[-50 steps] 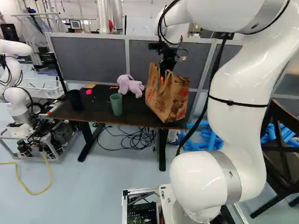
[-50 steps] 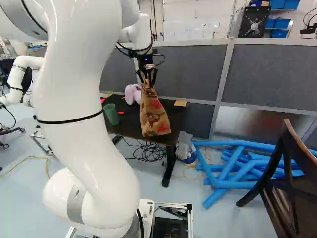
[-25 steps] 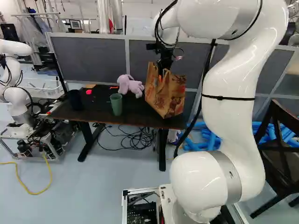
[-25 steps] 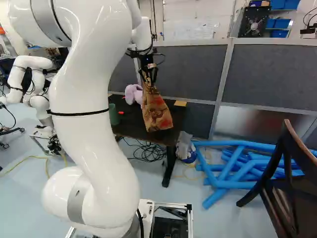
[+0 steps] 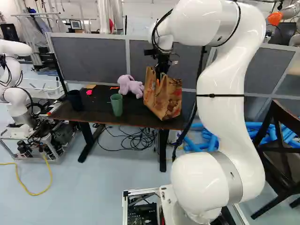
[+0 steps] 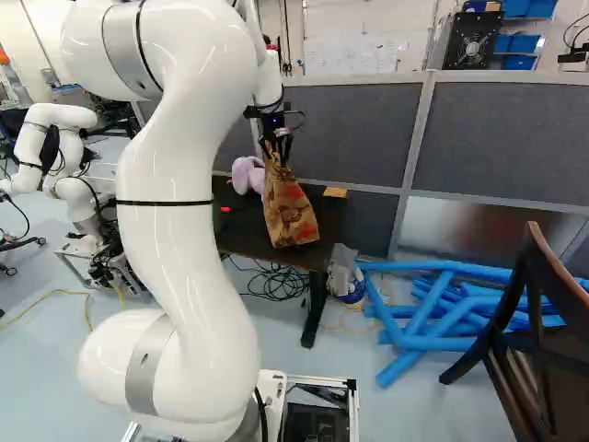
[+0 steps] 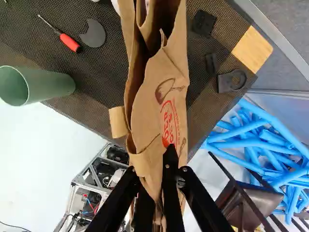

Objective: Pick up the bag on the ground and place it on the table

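Bag (image 5: 164, 101) is off the ground, over the desk (image 5: 103, 117) at its right end, leaning a bit; can't tell if its bottom bears on the top. Pincer (image 5: 160, 75) is clamped on the bag's upper edge, no release done. Pickup done, carry looks nearly done. Left, my read: settle it flat, let go, back off clear. Plush toy (image 5: 130, 86) sits just left of the bag, green cup (image 5: 116, 104) further left on the near side; both same spots as a second ago. Vs that frame: bag has shifted slightly left along with the pincer, arm (image 5: 225, 89) has swung left too. Base hasn't moved, far partition (image 5: 89, 58) lines up the same.
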{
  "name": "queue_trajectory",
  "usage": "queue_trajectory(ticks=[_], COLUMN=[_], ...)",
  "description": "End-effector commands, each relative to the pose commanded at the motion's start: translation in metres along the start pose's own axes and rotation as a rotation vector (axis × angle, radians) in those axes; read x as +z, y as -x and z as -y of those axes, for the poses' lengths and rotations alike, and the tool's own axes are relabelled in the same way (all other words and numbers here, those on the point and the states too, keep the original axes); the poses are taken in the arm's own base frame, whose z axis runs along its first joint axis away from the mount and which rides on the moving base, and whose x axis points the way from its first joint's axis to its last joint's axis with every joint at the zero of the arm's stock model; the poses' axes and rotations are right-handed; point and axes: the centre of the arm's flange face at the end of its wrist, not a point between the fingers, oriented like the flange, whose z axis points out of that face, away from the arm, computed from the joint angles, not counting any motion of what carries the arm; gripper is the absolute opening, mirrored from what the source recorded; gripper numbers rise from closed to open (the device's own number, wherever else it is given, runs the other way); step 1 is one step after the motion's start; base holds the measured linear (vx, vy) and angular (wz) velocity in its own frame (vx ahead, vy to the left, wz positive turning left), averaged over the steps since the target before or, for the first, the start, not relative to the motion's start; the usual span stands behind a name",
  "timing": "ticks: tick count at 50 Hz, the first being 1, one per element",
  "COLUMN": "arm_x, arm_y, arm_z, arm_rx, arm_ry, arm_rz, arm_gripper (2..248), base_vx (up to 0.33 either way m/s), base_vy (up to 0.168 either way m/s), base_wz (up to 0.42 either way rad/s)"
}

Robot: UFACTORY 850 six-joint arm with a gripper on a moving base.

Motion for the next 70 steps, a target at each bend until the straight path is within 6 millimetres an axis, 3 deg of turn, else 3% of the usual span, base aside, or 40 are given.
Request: queue_trajectory(ticks=[22,32,33,37,38,42,43,47,48,53,54,58,59,63,64,70], arm_x=[0.035,0.04,0.04,0.04,0.04,0.04,0.04,0.04,0.04,0.04,0.04,0.04,0.04,0.04,0.04,0.04], arm_y=[-0.013,-0.014,-0.014,-0.014,-0.014,-0.014,-0.014,-0.014,-0.014,-0.014,-0.014,-0.014,-0.014,-0.014,-0.014,-0.014], arm_z=[0.001,0.0,0.0,0.0,0.0,0.0,0.0,0.0,0.0,0.0,0.0,0.0,0.0,0.0,0.0,0.0], arm_rx=[-0.008,-0.008,-0.008,-0.008,-0.008,-0.008,-0.008,-0.008,-0.008,-0.008,-0.008,-0.008,-0.008,-0.008,-0.008,-0.008], arm_ry=[-0.018,-0.02,-0.02,-0.02,-0.02,-0.02,-0.02,-0.02,-0.02,-0.02,-0.02,-0.02,-0.02,-0.02,-0.02,-0.02], arm_rz=[0.041,0.047,0.047,0.047,0.047,0.047,0.047,0.047,0.047,0.047,0.047,0.047,0.047,0.047,0.047,0.047], arm_gripper=[21,21,39,39,71,71,105,105,139,139,175,175,212,212,245,247], base_vx=[0.0,0.0,0.0,0.0,0.0,0.0,0.0,0.0,0.0,0.0,0.0,0.0,0.0,0.0,0.0,0.0], base_vy=[0.0,0.0,0.0,0.0,0.0,0.0,0.0,0.0,0.0,0.0,0.0,0.0,0.0,0.0,0.0,0.0], base_wz=[0.0,0.0,0.0,0.0,0.0,0.0,0.0,0.0,0.0,0.0,0.0,0.0,0.0,0.0,0.0,0.0])
